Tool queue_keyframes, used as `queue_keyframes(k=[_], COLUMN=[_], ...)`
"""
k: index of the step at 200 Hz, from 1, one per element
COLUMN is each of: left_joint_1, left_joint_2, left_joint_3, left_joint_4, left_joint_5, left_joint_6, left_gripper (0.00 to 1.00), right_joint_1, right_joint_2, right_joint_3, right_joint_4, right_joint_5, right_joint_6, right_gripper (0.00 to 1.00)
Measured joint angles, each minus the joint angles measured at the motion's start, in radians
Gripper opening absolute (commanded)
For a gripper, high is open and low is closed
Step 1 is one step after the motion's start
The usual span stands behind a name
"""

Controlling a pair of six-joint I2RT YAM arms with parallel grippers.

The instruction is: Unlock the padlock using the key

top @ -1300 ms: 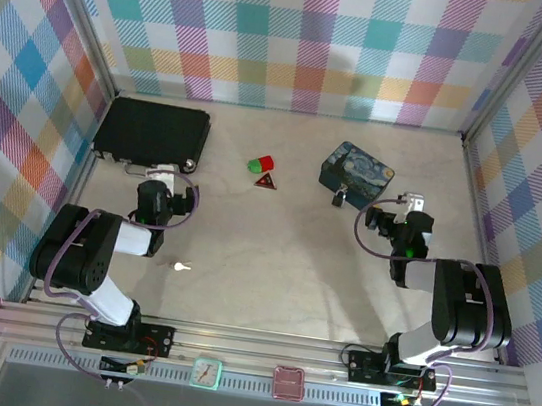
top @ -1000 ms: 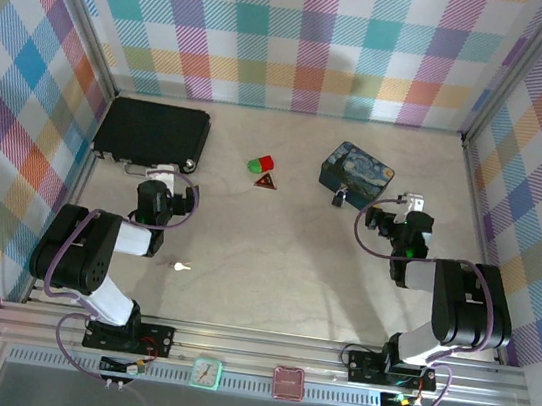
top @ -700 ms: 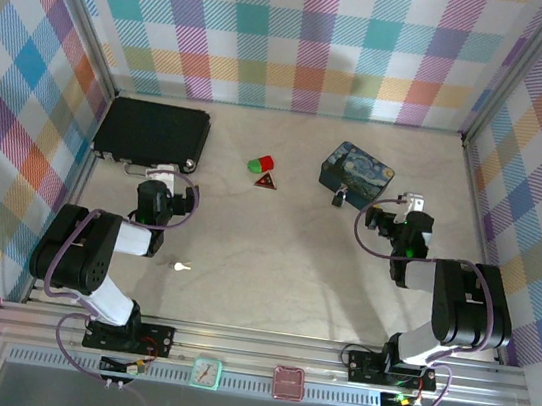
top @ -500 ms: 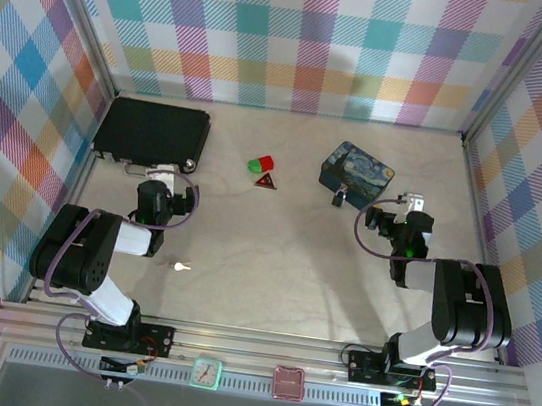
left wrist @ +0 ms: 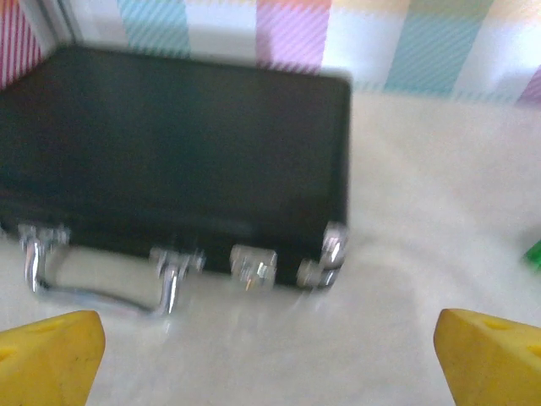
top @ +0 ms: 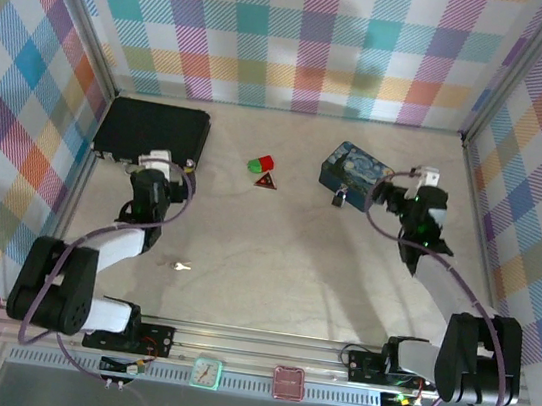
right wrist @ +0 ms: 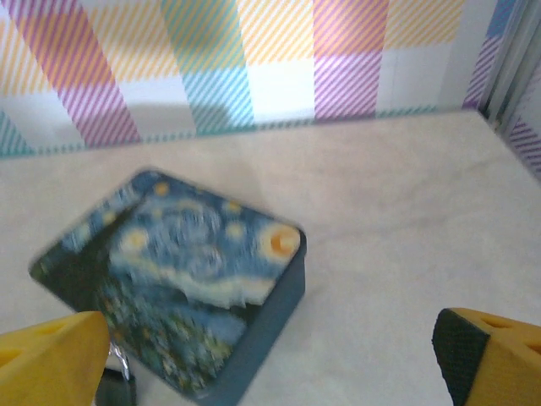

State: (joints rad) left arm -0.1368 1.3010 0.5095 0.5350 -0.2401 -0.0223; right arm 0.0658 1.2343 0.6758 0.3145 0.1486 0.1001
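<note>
Reach step. Left end effector (left wrist: 270, 359) wide open, empty; right end effector (right wrist: 270, 364) likewise, near tiny dark padlock (top: 338, 199). Next, likely: left pinches tiny silvery key (top: 180, 267) off worktop (top: 274, 254).

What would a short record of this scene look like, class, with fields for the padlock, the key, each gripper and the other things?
padlock: on the table, by the near side of the blue tin
key: flat on the table, near the left arm, far from the padlock
left gripper: open, empty, facing the black case
right gripper: open, empty, facing the blue tin
others: red and green blocks and triangle, between case and tin
progress: key not yet picked up
</note>
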Motion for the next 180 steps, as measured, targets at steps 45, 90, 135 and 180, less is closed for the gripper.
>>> queue_keyframes(k=[45,90,135,180], left_joint_1=[-0.071,-0.197,-0.261,-0.261], left_joint_2=[-0.056,0.049,0.144,0.151], left_joint_3=[0.206,0.228,0.207,0.206], left_joint_4=[-0.177,-0.224,-0.241,-0.216], left_joint_5=[0.078,0.23,0.305,0.351], left_joint_6=[-0.178,-0.35,-0.464,-0.502], left_gripper=[1.0,1.0,1.0,1.0], right_joint_1=[0.0,0.0,0.008,0.064], right_joint_2=[0.19,0.59,0.856,1.035], right_joint_3=[0.37,0.819,1.067,1.275], right_joint_4=[-0.264,-0.541,-0.694,-0.818], right_joint_5=[-0.015,-0.078,-0.197,-0.277], right_joint_6=[0.061,0.072,0.067,-0.007], right_gripper=[0.99,0.99,0.99,1.0])
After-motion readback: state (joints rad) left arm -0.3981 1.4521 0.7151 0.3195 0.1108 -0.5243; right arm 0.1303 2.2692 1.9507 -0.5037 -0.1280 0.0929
